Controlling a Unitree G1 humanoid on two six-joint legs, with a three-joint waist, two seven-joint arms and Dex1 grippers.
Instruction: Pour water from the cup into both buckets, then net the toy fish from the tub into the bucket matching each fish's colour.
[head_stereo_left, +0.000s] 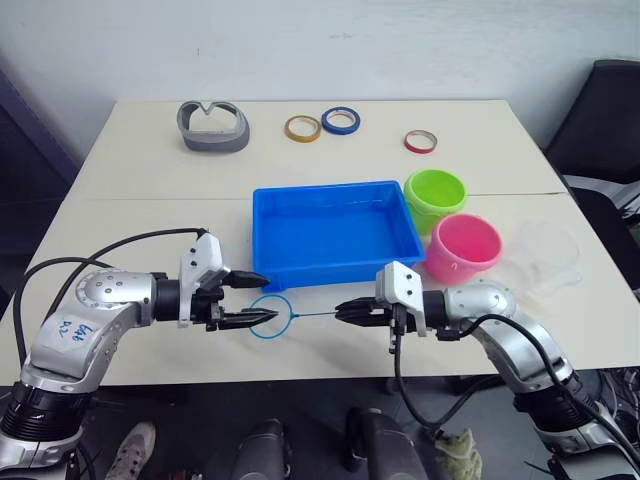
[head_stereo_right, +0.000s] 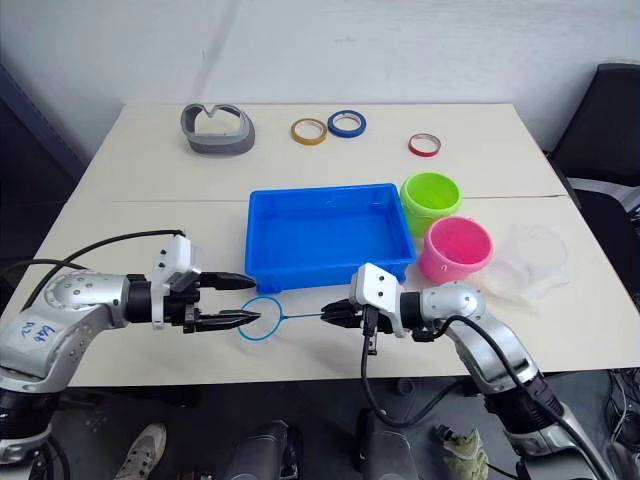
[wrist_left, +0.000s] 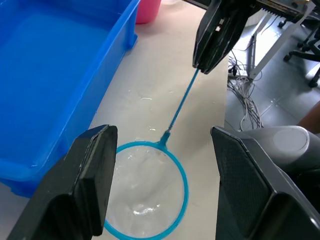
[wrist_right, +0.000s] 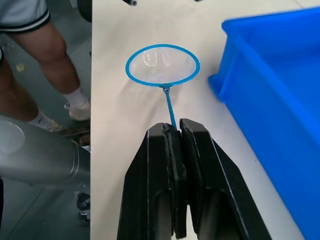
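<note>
Worktop (head_stereo_left: 140, 180): task judged to be at the netting stage. The tub (head_stereo_left: 335, 232) serves as landmark; no fish can be made out in it, and whether the buckets hold water cannot be told. The pink bucket (head_stereo_left: 462, 246) and green bucket (head_stereo_left: 435, 198) stand just right of the tub. The cup (head_stereo_left: 547, 255) sits upright right of the pink bucket. The right gripper (head_stereo_left: 348, 311), in front of the tub, is clamped on the net's handle. The left gripper (head_stereo_left: 258, 300) is spread wide, its fingers either side of the net (head_stereo_left: 271, 317) hoop, which lies just in front of the tub.
</note>
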